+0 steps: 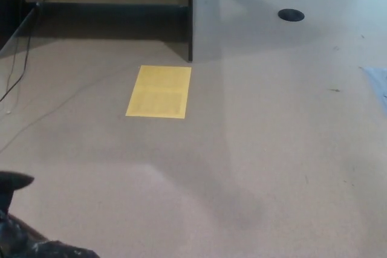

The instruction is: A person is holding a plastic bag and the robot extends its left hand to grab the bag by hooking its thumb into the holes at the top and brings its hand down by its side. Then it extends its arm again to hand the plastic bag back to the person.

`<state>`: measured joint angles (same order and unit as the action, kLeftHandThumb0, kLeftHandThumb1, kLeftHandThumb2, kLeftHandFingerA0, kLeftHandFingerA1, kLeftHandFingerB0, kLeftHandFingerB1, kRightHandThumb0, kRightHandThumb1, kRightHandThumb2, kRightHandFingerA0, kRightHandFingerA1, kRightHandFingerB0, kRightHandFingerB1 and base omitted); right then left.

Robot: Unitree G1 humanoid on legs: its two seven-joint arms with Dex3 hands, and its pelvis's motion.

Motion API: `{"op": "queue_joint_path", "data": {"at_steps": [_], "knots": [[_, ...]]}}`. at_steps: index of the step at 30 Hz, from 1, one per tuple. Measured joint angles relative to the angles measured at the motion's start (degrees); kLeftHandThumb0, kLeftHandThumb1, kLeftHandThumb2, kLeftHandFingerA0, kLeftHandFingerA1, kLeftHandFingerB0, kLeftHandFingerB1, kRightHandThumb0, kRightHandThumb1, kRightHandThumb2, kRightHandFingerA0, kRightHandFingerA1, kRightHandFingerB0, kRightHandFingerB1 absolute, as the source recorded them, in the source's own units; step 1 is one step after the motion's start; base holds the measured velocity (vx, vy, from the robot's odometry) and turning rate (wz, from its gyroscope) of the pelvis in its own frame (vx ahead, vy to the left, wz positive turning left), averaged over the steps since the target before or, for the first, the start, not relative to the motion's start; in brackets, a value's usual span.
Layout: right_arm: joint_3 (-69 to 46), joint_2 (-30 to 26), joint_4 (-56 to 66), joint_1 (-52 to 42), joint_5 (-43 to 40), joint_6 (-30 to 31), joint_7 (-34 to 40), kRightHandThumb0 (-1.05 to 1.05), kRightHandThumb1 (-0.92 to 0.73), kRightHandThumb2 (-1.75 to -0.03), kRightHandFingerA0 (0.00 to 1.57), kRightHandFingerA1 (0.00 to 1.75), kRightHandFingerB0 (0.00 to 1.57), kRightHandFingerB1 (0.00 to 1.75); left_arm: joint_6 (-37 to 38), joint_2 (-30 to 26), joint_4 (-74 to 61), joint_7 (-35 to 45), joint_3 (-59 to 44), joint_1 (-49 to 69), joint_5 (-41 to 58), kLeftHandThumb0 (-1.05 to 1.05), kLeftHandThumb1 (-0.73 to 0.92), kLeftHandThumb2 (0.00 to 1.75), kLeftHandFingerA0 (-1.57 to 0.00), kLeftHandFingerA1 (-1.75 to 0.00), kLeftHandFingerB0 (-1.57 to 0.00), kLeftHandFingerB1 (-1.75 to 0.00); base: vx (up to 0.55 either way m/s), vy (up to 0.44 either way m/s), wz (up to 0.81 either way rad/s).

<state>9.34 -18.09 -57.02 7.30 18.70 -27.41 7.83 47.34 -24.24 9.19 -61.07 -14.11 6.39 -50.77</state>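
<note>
One view only, the head view: the left hand [12,187] shows at the lower-left edge, low by the robot's side, its grip impossible to tell. Crumpled black plastic bag [36,243] lies just beneath it. Yellow sheet [158,92] rests on the floor [272,149].

Floor open mid/right — partition [190,13] blocks far centre.
</note>
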Motion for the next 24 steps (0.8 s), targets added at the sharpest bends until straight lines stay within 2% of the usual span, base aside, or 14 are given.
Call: {"op": "queue_joint_path", "data": {"at_steps": [2, 3, 5, 6, 9, 11, 12, 14, 17, 20, 24], "knots": [[0.0, 0.0, 0.0, 0.0, 0.0, 0.2, -0.1, -0.36, -0.66, -0.62, 0.74, 0.49, 0.68, 0.45, 0.1, -1.2, 4.1, -1.8, 1.2, -0.2, -1.1, -0.12, 0.68, 0.82, -1.06, -1.49, -0.89, -0.86, 0.00, 0.000, 0.00], [0.0, 0.0, 0.0, 0.0, 0.0, 0.2, -0.1, -0.33, -0.68, -0.61, 0.76, 0.50, 0.71, 0.45, 0.1, -1.5, 5.6, -2.4, 1.7, -0.4, -1.5, -0.08, 0.70, 0.80, -0.98, -1.58, -0.85, -0.88, 0.00, 0.000, 0.00], [0.0, 0.0, 0.0, 0.0, 0.0, 0.4, -0.1, -0.36, -0.66, -0.61, 0.73, 0.49, 0.69, 0.45, 0.1, -2.4, 10.2, -3.9, 3.2, -1.5, -2.4, -0.07, 0.69, 0.81, -0.93, -1.63, -0.84, -0.95, 0.00, 0.000, 0.00], [0.0, 0.0, 0.0, 0.1, 0.0, 0.5, -0.1, -0.36, -0.66, -0.61, 0.74, 0.49, 0.69, 0.45, 0.0, -2.9, 13.2, -4.8, 4.2, -2.3, -2.7, -0.09, 0.63, 0.83, -1.04, -1.58, -0.88, -0.96, 0.00, 0.000, 0.00], [0.0, 0.1, 0.1, 0.1, 0.0, 0.6, -0.1, -0.32, -0.67, -0.60, 0.80, 0.53, 0.72, 0.46, -0.2, -3.5, 20.2, -7.0, 6.9, -4.1, -3.5, -0.08, 0.59, 0.86, -1.01, -1.57, -0.87, -0.96, 0.00, 0.000, 0.00], [0.0, 0.1, 0.0, 0.1, 0.0, 0.6, -0.1, -0.32, -0.68, -0.60, 0.77, 0.51, 0.71, 0.46, -0.7, -3.7, 23.9, -8.4, 8.6, -4.9, -4.3, -0.10, 0.59, 0.86, -1.02, -1.58, -0.86, -0.97, 0.00, 0.000, 0.00], [0.0, 0.1, 0.0, 0.1, 0.0, 0.6, -0.1, -0.33, -0.68, -0.60, 0.74, 0.48, 0.70, 0.44, -1.0, -3.9, 25.7, -9.1, 9.4, -5.4, -4.5, -0.10, 0.64, 0.87, -0.92, -1.65, -0.84, -0.97, 0.00, 0.000, 0.00], [0.0, 0.1, 0.1, 0.1, 0.0, 0.8, -0.1, -0.36, -0.66, -0.61, 0.73, 0.49, 0.67, 0.45, -1.6, -4.3, 29.9, -10.4, 11.3, -6.3, -4.7, -0.11, 0.67, 0.85, -0.93, -1.67, -0.87, -0.97, 0.00, 0.000, 0.00], [0.0, 0.1, 0.4, 0.1, 0.0, 1.1, -0.2, -0.35, -0.66, -0.61, 0.73, 0.49, 0.68, 0.45, -1.6, -4.5, 34.1, -12.1, 13.6, -7.0, -4.7, -0.12, 0.66, 0.87, -0.89, -1.69, -0.85, -0.99, 0.00, 0.000, 0.00], [0.0, 0.1, 0.5, 0.1, 0.0, 1.3, -0.2, -0.31, -0.68, -0.60, 0.75, 0.49, 0.70, 0.45, -2.4, -4.7, 37.0, -14.1, 15.8, -7.6, -4.8, -0.13, 0.68, 0.82, -0.96, -1.66, -0.87, -0.96, 0.00, 0.000, 0.00], [0.1, 0.2, 0.4, 0.1, 0.0, 1.3, -0.2, -0.32, -0.68, -0.60, 0.75, 0.49, 0.70, 0.46, -3.2, -4.8, 38.0, -16.2, 18.1, -7.6, -4.8, -0.13, 0.73, 0.77, -0.90, -1.65, -0.84, -0.94, 0.00, 0.000, 0.00]]}}
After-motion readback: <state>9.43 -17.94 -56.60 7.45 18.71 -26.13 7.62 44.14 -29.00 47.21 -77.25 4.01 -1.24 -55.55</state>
